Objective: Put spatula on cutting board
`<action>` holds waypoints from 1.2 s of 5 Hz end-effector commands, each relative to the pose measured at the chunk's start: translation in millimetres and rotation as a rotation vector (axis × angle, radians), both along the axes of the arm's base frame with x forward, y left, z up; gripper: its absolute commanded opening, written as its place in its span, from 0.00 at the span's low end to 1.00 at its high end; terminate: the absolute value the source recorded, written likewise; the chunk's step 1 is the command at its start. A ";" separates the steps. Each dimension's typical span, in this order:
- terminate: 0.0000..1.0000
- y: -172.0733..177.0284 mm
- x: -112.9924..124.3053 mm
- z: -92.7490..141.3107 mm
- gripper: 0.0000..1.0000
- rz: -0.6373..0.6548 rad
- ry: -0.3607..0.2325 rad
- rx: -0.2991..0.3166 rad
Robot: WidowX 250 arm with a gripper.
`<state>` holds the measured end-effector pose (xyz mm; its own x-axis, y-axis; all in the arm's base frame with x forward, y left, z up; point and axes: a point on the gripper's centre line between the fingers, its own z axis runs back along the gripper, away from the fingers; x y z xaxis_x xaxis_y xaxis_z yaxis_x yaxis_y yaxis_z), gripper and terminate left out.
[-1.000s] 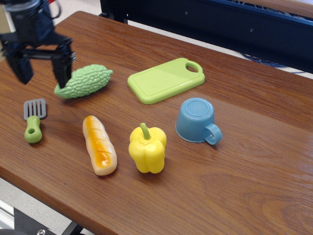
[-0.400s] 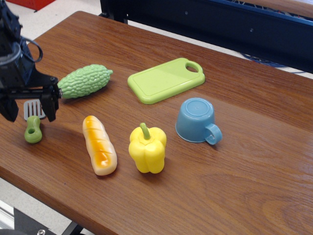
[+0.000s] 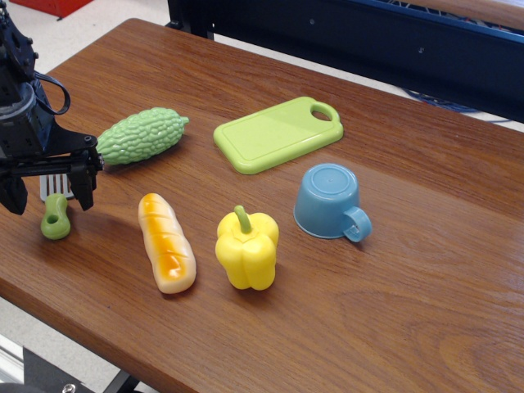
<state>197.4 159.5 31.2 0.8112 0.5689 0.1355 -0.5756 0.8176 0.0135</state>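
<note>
The spatula [image 3: 56,214] lies at the table's left edge, lime-green handle toward the front, its grey blade mostly hidden behind my gripper. My gripper [image 3: 47,193] is open, its two black fingers straddling the spatula just above the handle, low over the table. The cutting board [image 3: 277,133] lies flat at the back middle, empty, its loop handle at the far right corner.
A bumpy green gourd [image 3: 141,136] lies just right of my gripper. A bread loaf [image 3: 165,241], a yellow bell pepper [image 3: 246,249] and a blue cup [image 3: 330,202] stand along the front and middle. The table's left edge is close to the spatula.
My gripper has moved from beside the gourd down and to the left and now sits open over the spatula. No object has moved.
</note>
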 end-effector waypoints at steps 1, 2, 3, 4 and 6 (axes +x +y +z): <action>0.00 0.0 -2.8 -10.1 1.00 0.079 0.006 0.013; 0.00 0.3 -3.2 -17.8 1.00 0.097 0.010 0.021; 0.00 0.9 -2.2 -23.0 0.00 0.101 0.013 0.026; 0.00 3.0 -0.8 -24.2 0.00 0.101 0.020 0.025; 0.00 17.6 1.8 13.5 0.00 0.204 -0.003 -0.001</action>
